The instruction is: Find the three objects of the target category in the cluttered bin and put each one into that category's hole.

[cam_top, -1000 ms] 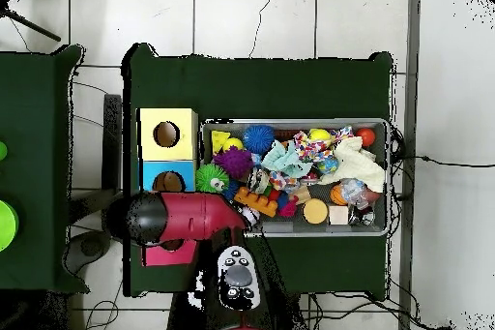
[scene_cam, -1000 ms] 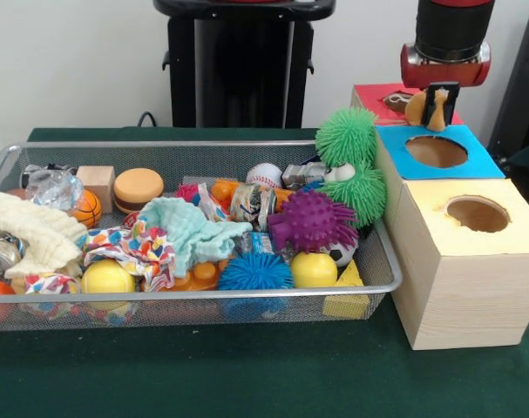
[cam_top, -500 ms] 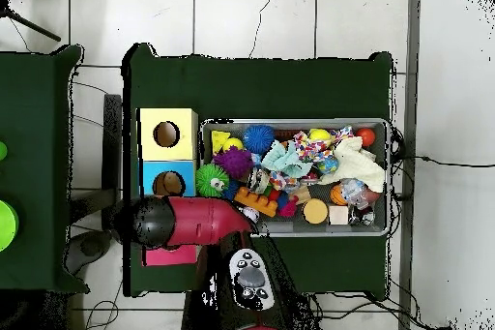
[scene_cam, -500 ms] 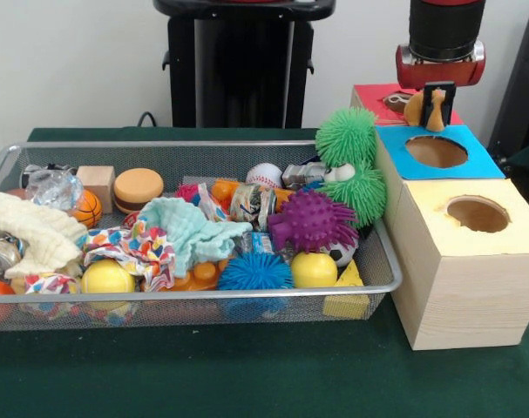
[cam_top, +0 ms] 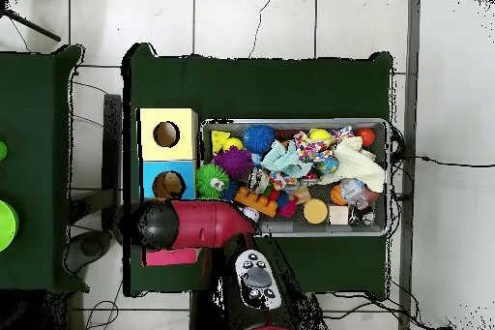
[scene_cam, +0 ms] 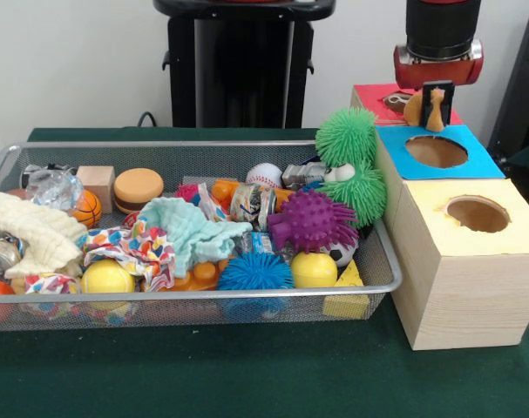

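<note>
Your end effector grips a tan object above the red box. It isn't dropped yet. The bin remains cluttered.

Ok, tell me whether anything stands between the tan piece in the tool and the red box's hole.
Nothing visible does. The tool holds the tan piece above the red box, whose hole shows partly, uncovered, beside it. The green spiky balls sit lower, by the blue box, off that path.

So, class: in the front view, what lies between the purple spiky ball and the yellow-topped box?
In the front view, the bin's mesh end wall and a white-and-black ball lie between the purple spiky ball and the yellow-topped box.
</note>
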Controlling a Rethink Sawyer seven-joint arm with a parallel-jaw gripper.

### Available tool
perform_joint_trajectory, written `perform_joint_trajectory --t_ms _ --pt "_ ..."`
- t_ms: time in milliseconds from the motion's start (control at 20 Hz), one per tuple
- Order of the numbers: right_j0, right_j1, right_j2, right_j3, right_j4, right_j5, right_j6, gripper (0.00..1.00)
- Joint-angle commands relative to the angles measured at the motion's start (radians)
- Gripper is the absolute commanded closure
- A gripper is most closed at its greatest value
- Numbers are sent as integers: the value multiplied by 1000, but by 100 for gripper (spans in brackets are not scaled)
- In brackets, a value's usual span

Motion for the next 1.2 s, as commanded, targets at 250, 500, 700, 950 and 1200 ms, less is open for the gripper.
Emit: perform_joint_trajectory --t_ms 250,500,700,950,1200 --pt "-60 263 -39 123 -165 -365 120 100" --pt "-35 227 -76 154 -173 -357 145 100" --pt "-14 164 -101 179 -163 -280 149 100" --pt "12 88 -119 183 -155 -189 127 100" --pt "50 30 -155 149 -172 -115 106 100"
